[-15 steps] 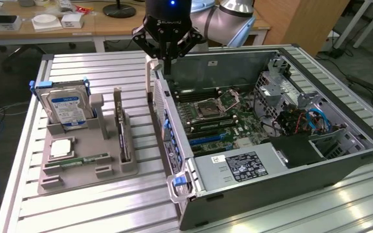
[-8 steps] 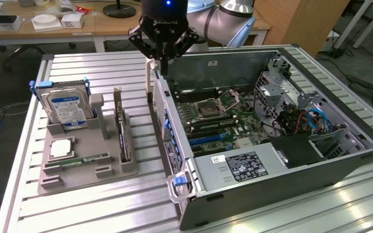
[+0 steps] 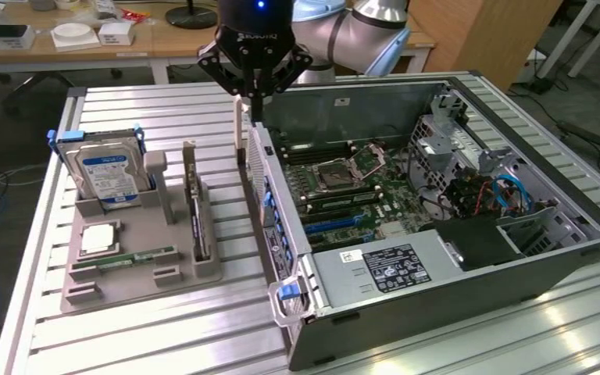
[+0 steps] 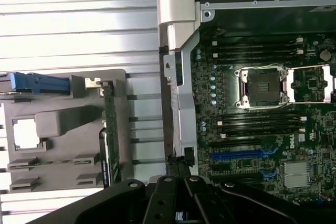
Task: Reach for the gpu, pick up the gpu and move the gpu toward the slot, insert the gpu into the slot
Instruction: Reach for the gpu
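White lettering across the black housing of the gripper [image 3: 255,100] reads ROBOTIQ. On the motherboard [image 4: 252,129] a white DELL mark stands sideways on the green board. The power supply [image 3: 383,269] carries a black-and-white printed label and the hard drive [image 3: 107,176] a blue-and-white one, but their print is too small to read.

The gripper [image 4: 178,165], fingers pressed together, hangs over the computer case wall [image 4: 186,103], between the motherboard [image 4: 252,129] and the grey tray [image 4: 52,150] where the gpu [image 4: 109,129] stands on edge.
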Motion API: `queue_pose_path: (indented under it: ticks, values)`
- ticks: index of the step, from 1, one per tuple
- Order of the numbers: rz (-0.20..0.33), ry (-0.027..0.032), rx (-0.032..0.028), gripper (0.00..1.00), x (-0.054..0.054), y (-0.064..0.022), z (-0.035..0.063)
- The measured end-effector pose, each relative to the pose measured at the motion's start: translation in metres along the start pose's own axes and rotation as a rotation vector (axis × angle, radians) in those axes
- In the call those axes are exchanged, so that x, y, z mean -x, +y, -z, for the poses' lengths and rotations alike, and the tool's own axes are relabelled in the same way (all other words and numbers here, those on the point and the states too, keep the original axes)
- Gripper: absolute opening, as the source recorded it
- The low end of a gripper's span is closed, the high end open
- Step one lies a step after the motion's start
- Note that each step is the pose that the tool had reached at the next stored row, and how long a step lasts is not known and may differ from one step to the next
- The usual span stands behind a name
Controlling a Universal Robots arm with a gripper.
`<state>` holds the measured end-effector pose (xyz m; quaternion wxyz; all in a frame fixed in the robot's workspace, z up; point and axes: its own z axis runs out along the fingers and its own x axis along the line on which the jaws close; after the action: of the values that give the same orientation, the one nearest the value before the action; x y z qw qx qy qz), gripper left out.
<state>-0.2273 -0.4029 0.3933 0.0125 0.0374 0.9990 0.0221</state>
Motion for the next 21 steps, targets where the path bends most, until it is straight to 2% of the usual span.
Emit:
queue_pose_path:
  ticks: [21]
  values:
    - [-0.001,0.0009,-0.0001,0.10,-0.027,-0.0025,0.0007]
